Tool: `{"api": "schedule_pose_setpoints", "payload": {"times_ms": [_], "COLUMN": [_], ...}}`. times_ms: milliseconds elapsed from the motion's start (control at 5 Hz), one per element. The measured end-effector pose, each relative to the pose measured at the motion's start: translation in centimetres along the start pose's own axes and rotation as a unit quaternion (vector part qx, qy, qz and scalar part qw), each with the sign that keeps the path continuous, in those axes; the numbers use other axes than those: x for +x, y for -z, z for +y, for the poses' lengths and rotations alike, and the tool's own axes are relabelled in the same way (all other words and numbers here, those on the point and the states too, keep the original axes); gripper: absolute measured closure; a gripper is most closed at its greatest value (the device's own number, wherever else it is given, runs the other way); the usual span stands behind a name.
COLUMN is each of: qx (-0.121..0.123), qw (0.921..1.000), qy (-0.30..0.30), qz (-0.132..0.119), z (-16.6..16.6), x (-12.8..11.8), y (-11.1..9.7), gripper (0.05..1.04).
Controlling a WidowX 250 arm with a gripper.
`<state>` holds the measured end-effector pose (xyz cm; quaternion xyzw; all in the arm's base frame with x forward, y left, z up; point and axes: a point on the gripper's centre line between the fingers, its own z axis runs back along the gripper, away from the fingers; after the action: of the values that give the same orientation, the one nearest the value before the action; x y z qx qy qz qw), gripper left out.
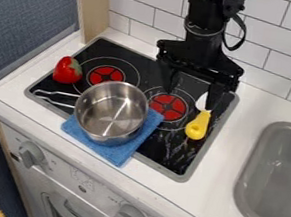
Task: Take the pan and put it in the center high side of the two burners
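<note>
A steel pan (111, 112) rests on a folded blue cloth at the front middle of the black stovetop, its wire handle pointing left. Two burners with red centres lie behind it, the left burner (106, 75) and the right burner (169, 107); the pan covers a little of their front edges. My gripper (190, 89) hangs over the back right of the stovetop, above the right burner and apart from the pan. It is open, its two fingers wide apart with nothing held between them.
A red strawberry (68, 70) lies at the stovetop's left edge. The blue cloth (123, 151) reaches past the stove's front edge. A yellow-handled knife (198, 125) with a white blade lies below my gripper's right finger. A grey sink (274, 180) is at the right; a tiled wall stands behind.
</note>
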<state>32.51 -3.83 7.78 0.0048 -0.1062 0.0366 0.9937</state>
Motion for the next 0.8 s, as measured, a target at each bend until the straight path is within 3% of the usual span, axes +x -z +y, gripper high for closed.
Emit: {"api": "schedule_pose_setpoints", "payload": {"times_ms": [400,600,800], "qx": [0.012,0.016,0.033], "qw": [0.9994,0.9996,0.9987], "qy": [-0.016,-0.021,-0.033], "qz": [0.029,0.008,0.019], "z": [2.0,3.3,4.4], "x": [-1.9,-3.0,-4.0], "y": [1.6,0.7,1.5], "gripper": [0.084,0.084,0.084]}}
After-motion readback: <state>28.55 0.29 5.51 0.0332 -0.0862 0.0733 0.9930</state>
